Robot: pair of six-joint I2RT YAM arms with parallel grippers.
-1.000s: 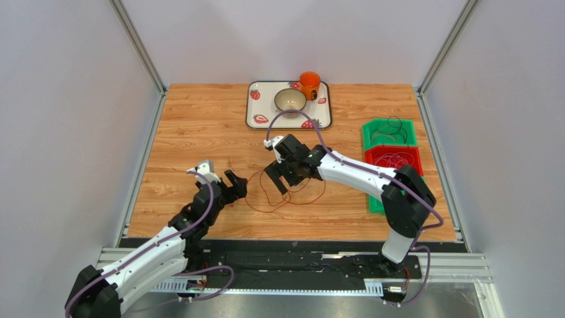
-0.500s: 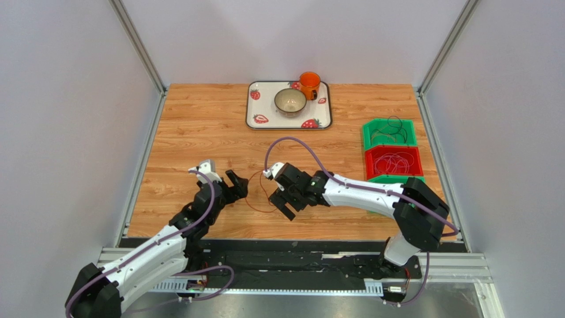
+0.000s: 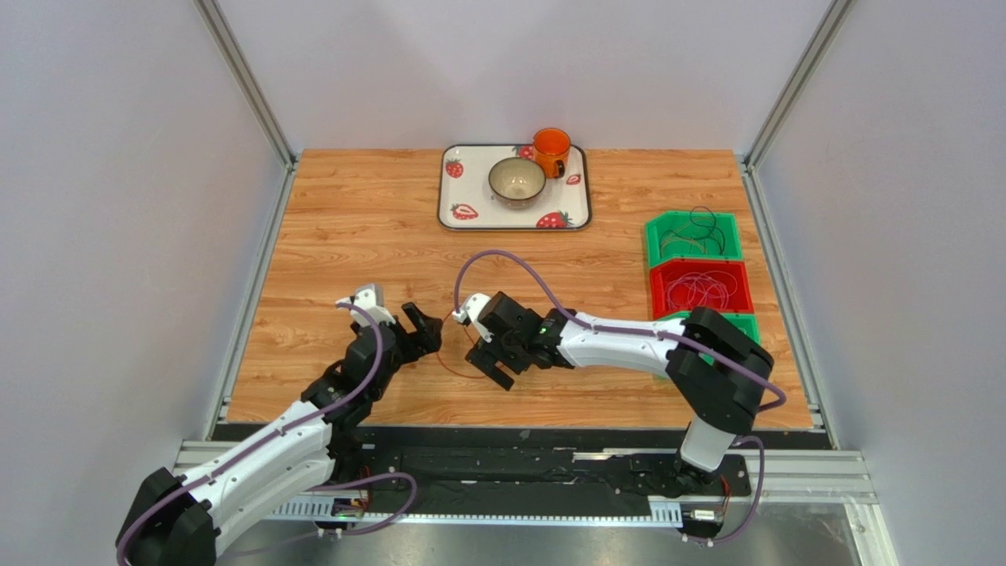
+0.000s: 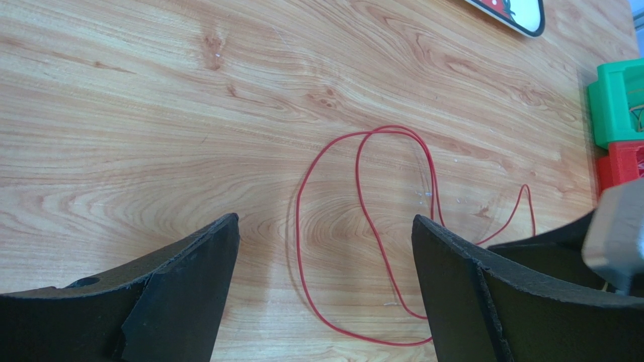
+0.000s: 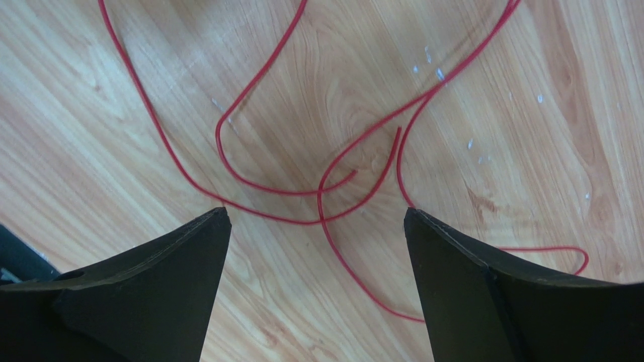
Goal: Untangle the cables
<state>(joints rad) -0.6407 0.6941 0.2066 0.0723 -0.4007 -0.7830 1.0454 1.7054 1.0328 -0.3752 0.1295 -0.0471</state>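
Note:
A thin red cable (image 3: 455, 368) lies in loose loops on the wooden table between my two grippers. In the left wrist view the cable (image 4: 298, 264) crosses the gap of my left gripper (image 4: 325, 221), which is open and empty above it. In the right wrist view the cable (image 5: 319, 219) crosses itself between the tips of my right gripper (image 5: 316, 211), also open and empty. From above, the left gripper (image 3: 420, 330) sits just left of the loops and the right gripper (image 3: 489, 361) over them. More thin cables lie coiled in a green bin (image 3: 661, 230) and a red bin (image 3: 659, 283).
A strawberry-patterned tray (image 3: 455, 218) at the back centre holds a bowl (image 3: 517, 179) and an orange mug (image 3: 550, 150). The bins stand along the right edge. Metal frame rails border the table on the left and right. The right gripper's body (image 4: 612, 234) shows in the left wrist view.
My right gripper has swung left and toward the near edge, closing in on the red loops and the left gripper. The left arm has not moved.

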